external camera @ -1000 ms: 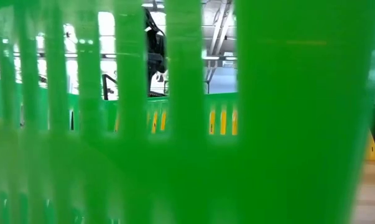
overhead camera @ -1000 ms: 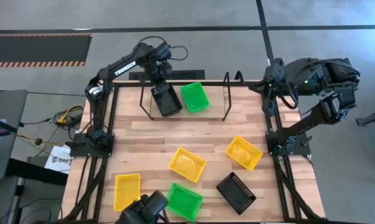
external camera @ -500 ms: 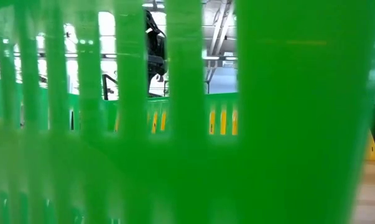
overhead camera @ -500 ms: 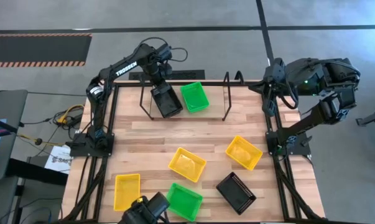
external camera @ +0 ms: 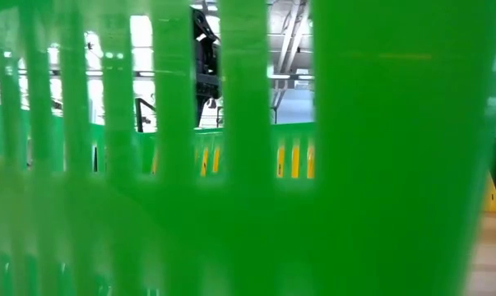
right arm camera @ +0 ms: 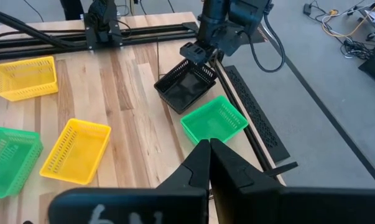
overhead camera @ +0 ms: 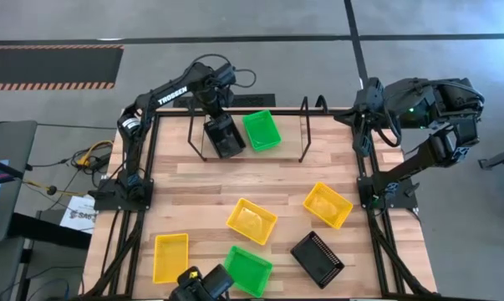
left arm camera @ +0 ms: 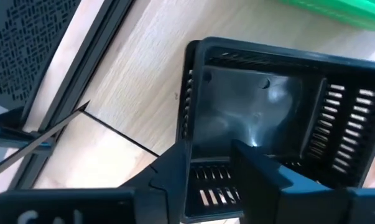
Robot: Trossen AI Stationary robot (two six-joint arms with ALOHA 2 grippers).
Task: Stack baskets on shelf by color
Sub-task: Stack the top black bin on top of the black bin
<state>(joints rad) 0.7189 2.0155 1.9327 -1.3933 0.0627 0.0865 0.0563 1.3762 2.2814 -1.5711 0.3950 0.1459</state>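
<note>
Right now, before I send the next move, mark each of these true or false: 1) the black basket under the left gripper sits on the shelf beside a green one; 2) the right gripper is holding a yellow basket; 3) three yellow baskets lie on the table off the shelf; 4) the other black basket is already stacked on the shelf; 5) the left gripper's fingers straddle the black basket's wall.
1) True: the black basket sits on the shelf next to a green basket.
2) False: the right gripper is shut and empty, parked off the table's far right corner.
3) True: yellow baskets at and.
4) False: the second black basket lies on the table near the front.
5) True: the left gripper has one finger on either side of the wall.
</note>
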